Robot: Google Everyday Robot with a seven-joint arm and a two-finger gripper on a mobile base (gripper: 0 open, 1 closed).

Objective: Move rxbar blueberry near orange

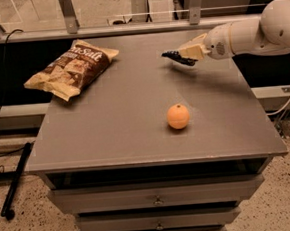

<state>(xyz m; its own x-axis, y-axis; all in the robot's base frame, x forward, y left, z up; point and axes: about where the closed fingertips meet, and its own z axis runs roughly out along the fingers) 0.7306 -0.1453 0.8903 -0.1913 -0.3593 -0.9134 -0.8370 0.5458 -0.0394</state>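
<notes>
Grey cabinet-top table (112, 140), seen from its front edge.

Far left: a brown-and-cream chip bag (73, 67) lies flat near the back-left corner and takes no part in the step.

Centre, slightly right and towards the front: the orange (177, 116) rests alone on the surface, well apart from the bag.

Behind the orange, above the back-right part of the table: the rxbar blueberry (173, 55) shows as a thin dark sliver held off the surface, projecting leftward from the gripper (188, 54). The claw is closed on the bar's right end.

Right: the white arm (244, 33) reaches in from beyond the edge of view.

Step in hand, as judged: carry the bar forward to the orange and set it down. Done well, the bar lands flat on bare table just beside the fruit without touching it, since a round orange would roll at a nudge. The approach is best made from behind or from the side. The wrapper should rest on the table before the claw releases, so the bar neither drops nor skids.

Poorly shown: the bar is edge-on and dark, so no lettering or colour can be read. It is taken for the bar chiefly by its shape. How much of it lies inside the claw is hidden. The arm's shoulder and the base are cut off at right.
</notes>
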